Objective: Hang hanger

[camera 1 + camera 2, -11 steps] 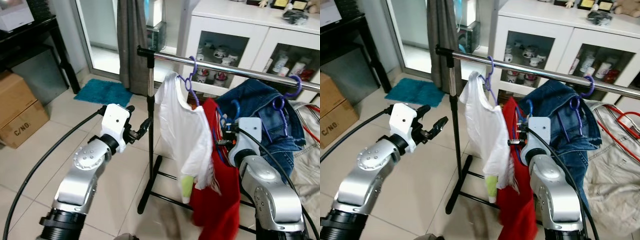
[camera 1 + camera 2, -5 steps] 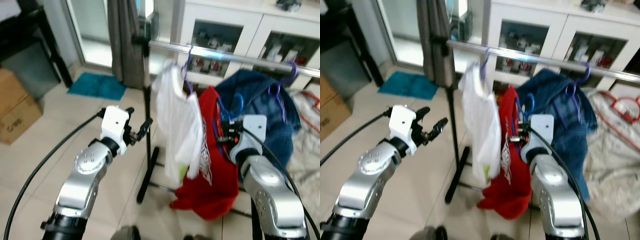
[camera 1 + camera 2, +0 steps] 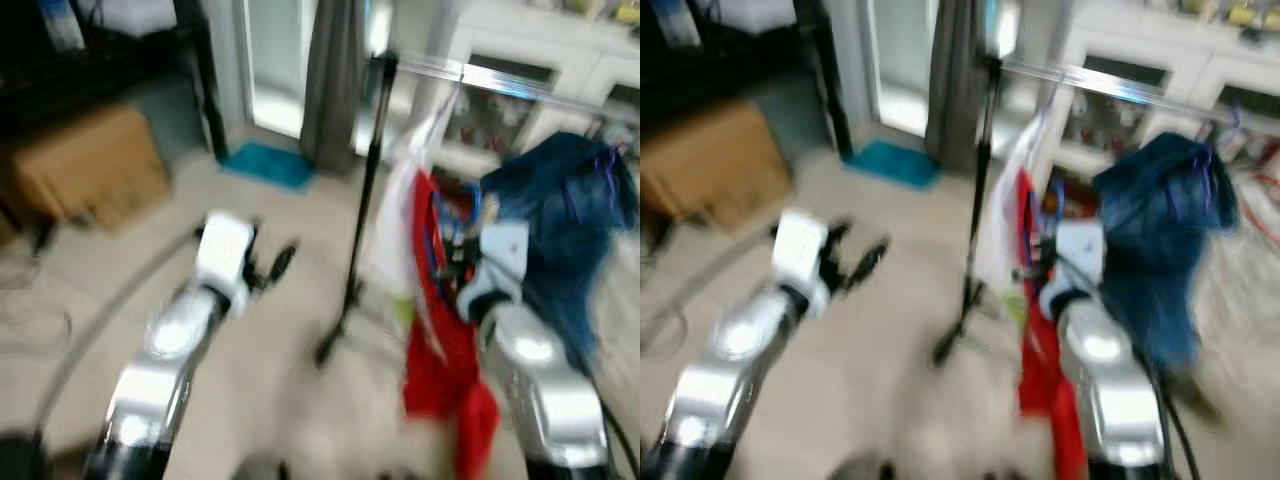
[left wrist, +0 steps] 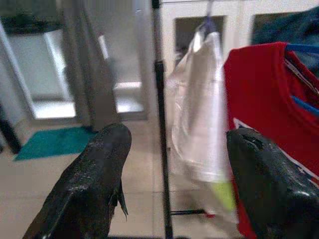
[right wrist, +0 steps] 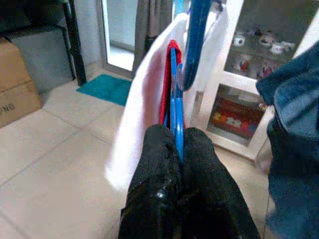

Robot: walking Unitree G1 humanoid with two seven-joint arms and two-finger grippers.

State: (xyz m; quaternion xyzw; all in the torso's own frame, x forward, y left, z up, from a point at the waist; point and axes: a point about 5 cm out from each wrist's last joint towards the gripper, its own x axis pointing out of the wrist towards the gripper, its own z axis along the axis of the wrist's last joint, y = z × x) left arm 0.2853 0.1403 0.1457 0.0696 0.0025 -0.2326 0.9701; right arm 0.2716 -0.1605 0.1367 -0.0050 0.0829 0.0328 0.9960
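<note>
The head views are blurred. A blue hanger carries a red shirt, and my right gripper is shut on the hanger's lower part, in front of the clothes rail. The hanger's hook rises above the fingers. On the rail beside the red shirt hangs a white shirt, with a blue denim garment further right. My left gripper is open and holds nothing, left of the rack's black upright pole.
A cardboard box and a dark shelf unit stand at the left. A teal mat lies by a grey curtain and glass door. White cabinets stand behind the rail. The rack's foot rests on the tiled floor.
The whole picture has swung and blurred, so the camera moved; the rack now sits further right. Both arms keep their pose, and the right gripper still holds the hanger.
</note>
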